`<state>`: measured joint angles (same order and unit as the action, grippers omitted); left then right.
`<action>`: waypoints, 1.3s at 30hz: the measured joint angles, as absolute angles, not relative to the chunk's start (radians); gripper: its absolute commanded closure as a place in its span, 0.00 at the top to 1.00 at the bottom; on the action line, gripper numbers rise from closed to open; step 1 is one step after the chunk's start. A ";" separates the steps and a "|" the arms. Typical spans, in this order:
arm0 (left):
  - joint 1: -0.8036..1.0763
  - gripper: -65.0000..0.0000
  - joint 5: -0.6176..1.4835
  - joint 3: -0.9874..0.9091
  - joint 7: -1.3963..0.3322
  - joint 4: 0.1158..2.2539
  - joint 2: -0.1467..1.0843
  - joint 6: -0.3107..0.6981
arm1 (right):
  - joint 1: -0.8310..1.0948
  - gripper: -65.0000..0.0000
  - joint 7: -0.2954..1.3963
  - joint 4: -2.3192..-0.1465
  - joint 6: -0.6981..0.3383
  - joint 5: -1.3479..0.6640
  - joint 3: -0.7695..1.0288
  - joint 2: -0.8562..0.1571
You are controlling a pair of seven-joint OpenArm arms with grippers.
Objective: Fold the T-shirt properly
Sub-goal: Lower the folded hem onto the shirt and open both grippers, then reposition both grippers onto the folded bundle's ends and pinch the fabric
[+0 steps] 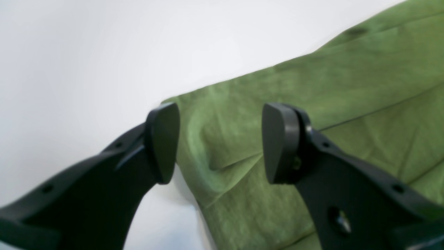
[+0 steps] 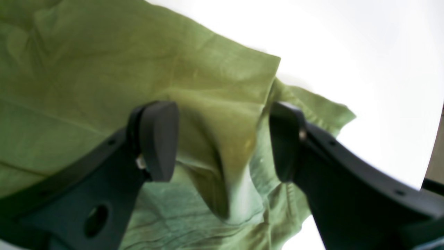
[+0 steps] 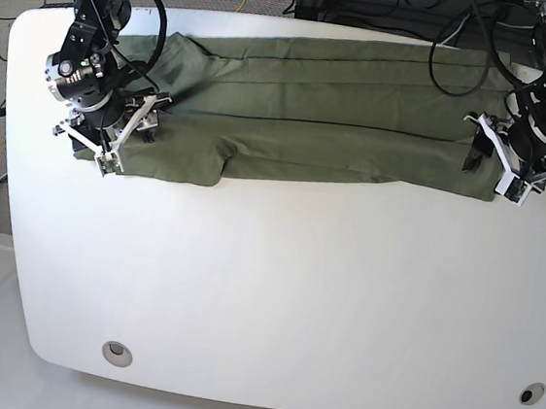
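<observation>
The T-shirt (image 3: 301, 120) lies along the far worktop (image 3: 273, 293), folded lengthwise into a long band; crosswise folds remain. Left end effector (image 3: 502, 162) and right end effector (image 3: 114, 134) are spread, holding nothing.

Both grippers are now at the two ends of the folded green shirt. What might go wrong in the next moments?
1. The right gripper stands open around a raised ridge of the T-shirt; closing here may catch only one layer, so the fold could come apart.
2. The left gripper is open at a corner beside bare table; it may close on too little cloth and slip.
3. The end under the right gripper is bunched, so wrinkles may be folded in.
</observation>
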<state>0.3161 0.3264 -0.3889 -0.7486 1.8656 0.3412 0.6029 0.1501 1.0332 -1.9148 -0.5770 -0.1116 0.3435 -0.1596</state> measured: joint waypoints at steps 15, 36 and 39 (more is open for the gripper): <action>0.274 0.46 0.247 -0.383 -0.755 1.797 0.307 0.535 | 0.097 0.60 1.032 -1.784 -0.580 -0.109 0.341 -0.155; 0.264 0.11 0.251 -0.384 -0.720 1.755 0.261 0.569 | 0.070 0.61 0.870 -1.566 -0.588 -0.144 0.346 -0.166; 0.263 0.12 0.252 -0.384 -0.709 1.755 0.256 0.570 | 0.071 0.61 0.865 -1.562 -0.587 -0.159 0.346 -0.167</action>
